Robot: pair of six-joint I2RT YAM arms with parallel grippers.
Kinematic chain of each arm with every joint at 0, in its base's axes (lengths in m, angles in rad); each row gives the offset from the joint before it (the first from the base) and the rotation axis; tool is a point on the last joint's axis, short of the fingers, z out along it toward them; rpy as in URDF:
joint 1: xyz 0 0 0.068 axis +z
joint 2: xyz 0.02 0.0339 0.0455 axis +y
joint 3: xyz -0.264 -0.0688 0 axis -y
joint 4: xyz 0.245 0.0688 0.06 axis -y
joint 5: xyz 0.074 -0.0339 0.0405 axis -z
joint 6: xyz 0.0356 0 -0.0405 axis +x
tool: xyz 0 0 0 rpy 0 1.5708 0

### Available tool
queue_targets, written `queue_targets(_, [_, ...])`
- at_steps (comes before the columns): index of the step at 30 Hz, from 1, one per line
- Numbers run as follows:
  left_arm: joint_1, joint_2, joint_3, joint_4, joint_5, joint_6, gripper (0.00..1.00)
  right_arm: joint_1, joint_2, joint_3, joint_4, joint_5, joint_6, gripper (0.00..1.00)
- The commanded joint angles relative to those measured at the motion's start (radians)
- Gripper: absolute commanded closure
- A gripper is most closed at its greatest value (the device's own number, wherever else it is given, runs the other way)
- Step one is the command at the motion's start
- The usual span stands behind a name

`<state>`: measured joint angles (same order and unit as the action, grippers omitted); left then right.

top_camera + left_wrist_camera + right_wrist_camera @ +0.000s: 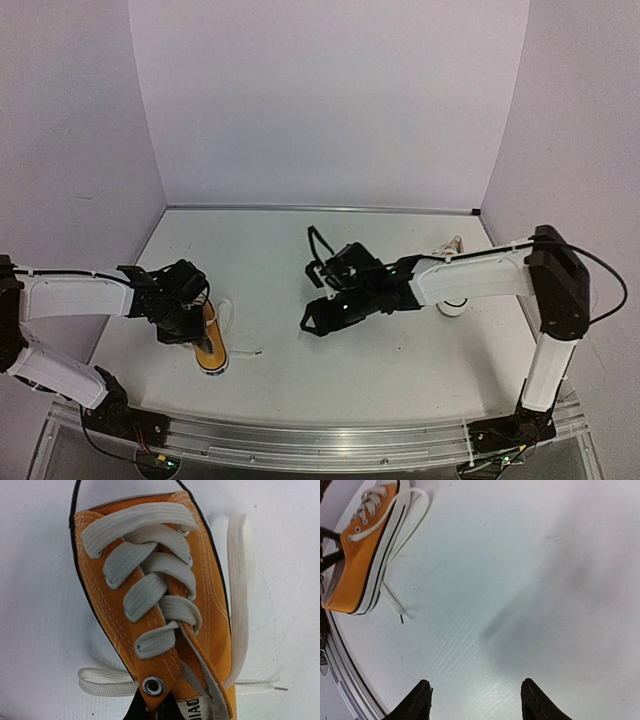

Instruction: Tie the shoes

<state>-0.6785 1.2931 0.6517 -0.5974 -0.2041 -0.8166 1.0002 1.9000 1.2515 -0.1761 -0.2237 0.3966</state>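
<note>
Spreading white between pale lilac walls (330,100), the surface (400,360) carries an orange shoe (210,345) at its left, soles down, its white laces (240,580) threaded but loose at the ends. Over it the left pincer (188,322) is closed, while the right pincer (475,684) stands apart and empty.

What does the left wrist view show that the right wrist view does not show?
Only the left wrist view: the crossed white laces from above, a metal eyelet and the printed tongue label. Only the right wrist view: the white sole seen from the side, and the open right hand over the white table. Both: the same orange sneaker, untied, with a loose lace end lying on the table.
</note>
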Motion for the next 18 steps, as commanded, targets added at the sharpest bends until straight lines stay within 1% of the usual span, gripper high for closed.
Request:
queue_targets(1, [-0.045,0.011,0.154,0.113,0.030,0.101,1.00,-0.076,-0.245,-0.129,0.021,0.025,0.030,0.42])
queue_targets(4, [-0.131,0.032,0.285,0.115,0.048,0.188,1.00,-0.109,-0.380,-0.203,0.006,0.042,0.038,0.41])
queue_targets(6, [-0.191,0.074,0.396,0.114,0.079,0.242,1.00,-0.141,-0.455,-0.245,-0.008,0.045,0.046,0.41])
queue_targets(9, [-0.290,0.139,0.536,0.122,0.084,0.305,1.00,-0.194,-0.564,-0.289,-0.044,0.062,0.057,0.40])
queue_targets(12, [-0.317,0.162,0.583,0.172,0.120,0.330,1.00,-0.229,-0.643,-0.317,-0.084,0.082,0.055,0.39])
queue_targets(14, [-0.316,0.185,0.600,0.179,0.108,0.326,1.00,-0.243,-0.670,-0.325,-0.105,0.087,0.052,0.39])
queue_targets(18, [-0.316,0.241,0.597,0.149,0.086,0.322,1.00,-0.247,-0.668,-0.336,-0.124,0.088,0.049,0.39])
